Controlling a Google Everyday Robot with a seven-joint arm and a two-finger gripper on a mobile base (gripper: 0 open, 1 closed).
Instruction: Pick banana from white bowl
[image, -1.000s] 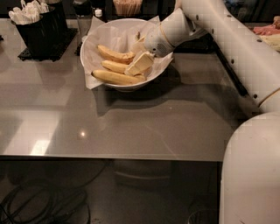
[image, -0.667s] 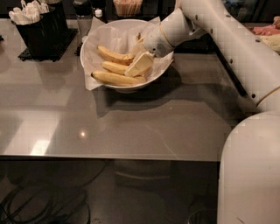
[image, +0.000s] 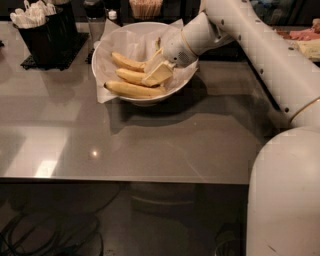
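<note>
Tool (image: 157, 71) sits low inside the white bowl (image: 150, 99), in its right half. We count three bananas on the paper lining (image: 131, 42). The tool overlaps the right end of the middle banana (image: 131, 76). The near banana (image: 132, 90) lies just below it and the far banana (image: 126, 62) just beside it, upper left. We cannot tell whether the tool is clenched or released. The bowl stands on the tabletop (image: 150, 145).

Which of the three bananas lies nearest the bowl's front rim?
The longest banana, in front of the middle banana and the back banana; the gripper is inside the white bowl at the middle one's right end.
</note>
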